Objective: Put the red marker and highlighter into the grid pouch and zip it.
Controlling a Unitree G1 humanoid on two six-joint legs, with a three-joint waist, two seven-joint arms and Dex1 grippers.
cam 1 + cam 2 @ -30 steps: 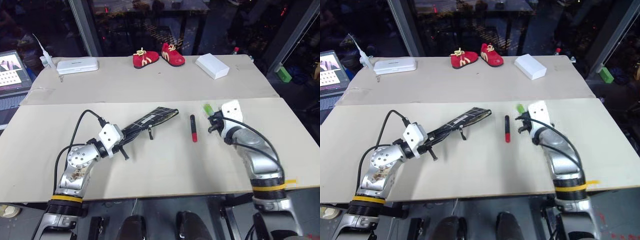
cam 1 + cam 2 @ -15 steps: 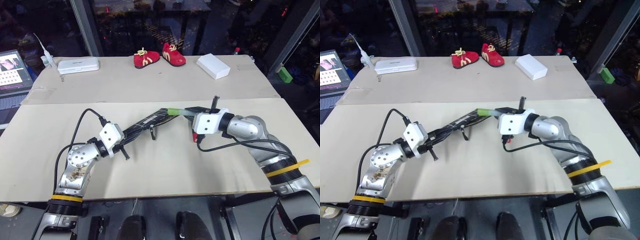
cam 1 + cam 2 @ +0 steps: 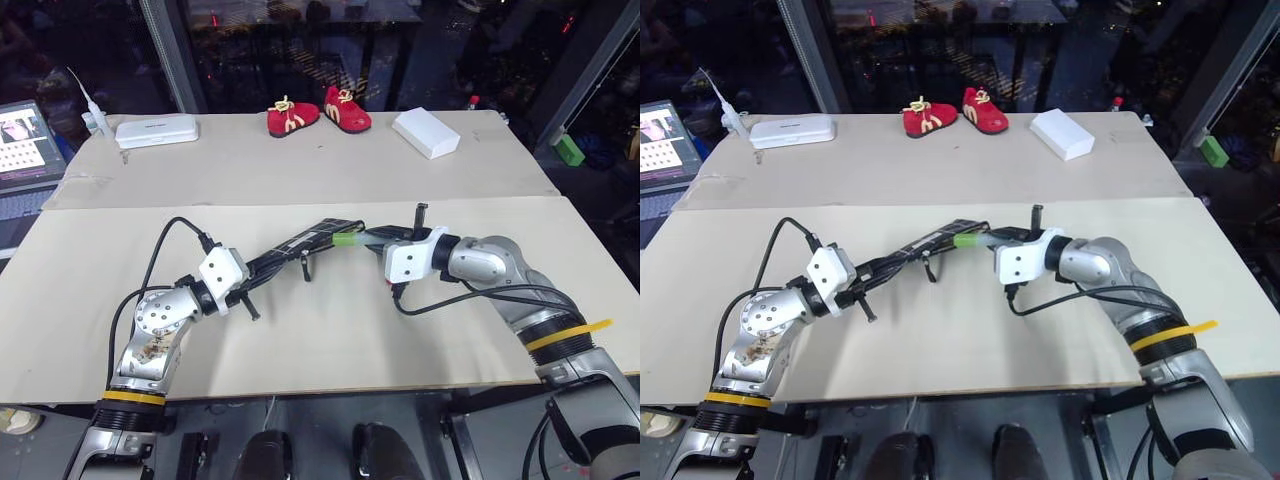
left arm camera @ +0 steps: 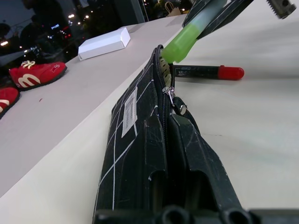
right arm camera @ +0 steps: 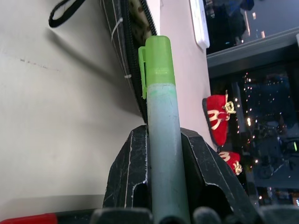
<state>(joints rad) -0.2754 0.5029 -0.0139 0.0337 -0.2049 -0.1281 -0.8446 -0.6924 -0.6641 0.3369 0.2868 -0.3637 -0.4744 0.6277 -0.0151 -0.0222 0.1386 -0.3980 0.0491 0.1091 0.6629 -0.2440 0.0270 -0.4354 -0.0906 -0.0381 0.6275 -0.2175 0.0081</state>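
Green highlighter [image 3: 352, 238], pinched by right end effector [image 3: 372, 236], meets the open mouth of grid pouch [image 3: 300, 243], clamped by left end effector [image 3: 262, 268]; red marker [image 4: 205, 72] remains on worktop [image 3: 330, 340]; zipping pending.

Left arm bent low over the near left part of the table [image 3: 300, 350], forearm angled toward the middle, wrist level. Left gripper [image 3: 252, 284] pointing forward and to the right, fingers [image 4: 196, 154] closed tight on the near end of the grid pouch [image 3: 305, 242], holding it off the surface.

Right arm reaching in from the near right edge, elbow out, forearm lying across toward the centre, wrist rolled and tipped slightly down. Right gripper [image 3: 375, 237] pointing left and forward, fingers [image 5: 128, 172] clamped on the barrel of the highlighter [image 5: 159, 116], capped tip at the pouch's open end.
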